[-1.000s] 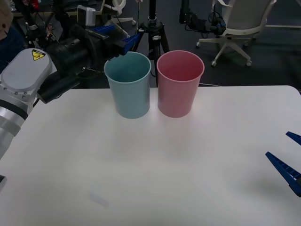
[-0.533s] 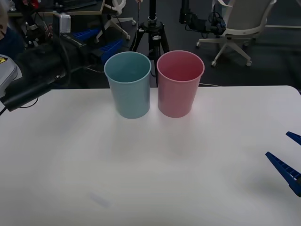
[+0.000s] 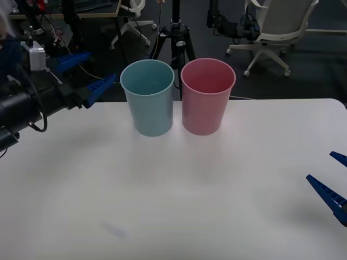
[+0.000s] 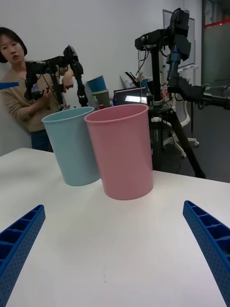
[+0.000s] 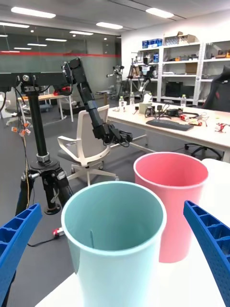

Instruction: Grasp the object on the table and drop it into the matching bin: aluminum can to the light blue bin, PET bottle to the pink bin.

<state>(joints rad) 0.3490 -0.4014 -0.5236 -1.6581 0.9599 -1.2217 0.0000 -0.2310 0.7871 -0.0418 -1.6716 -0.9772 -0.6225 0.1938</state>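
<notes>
Blue bin (image 3: 147,97) and pink bin (image 3: 207,96) upright, just beside each other at the table's (image 3: 179,200) far edge; left tool (image 3: 89,73) raised left of the blue bin, wide open, holding nothing; right tool (image 3: 332,181) raised over the table's right edge, likewise open, unloaded.

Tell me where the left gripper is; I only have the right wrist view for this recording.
Observer: The left gripper is open, up by the table's far edge, to the left of the light blue bin.
Operator: Do the bins touch? They overlap for me.
Observer: No. From the front, a narrow gap separates it from the pink bin.
Operator: And where does my right gripper sit?
Observer: The right gripper is open, well above the table's right edge.
</notes>
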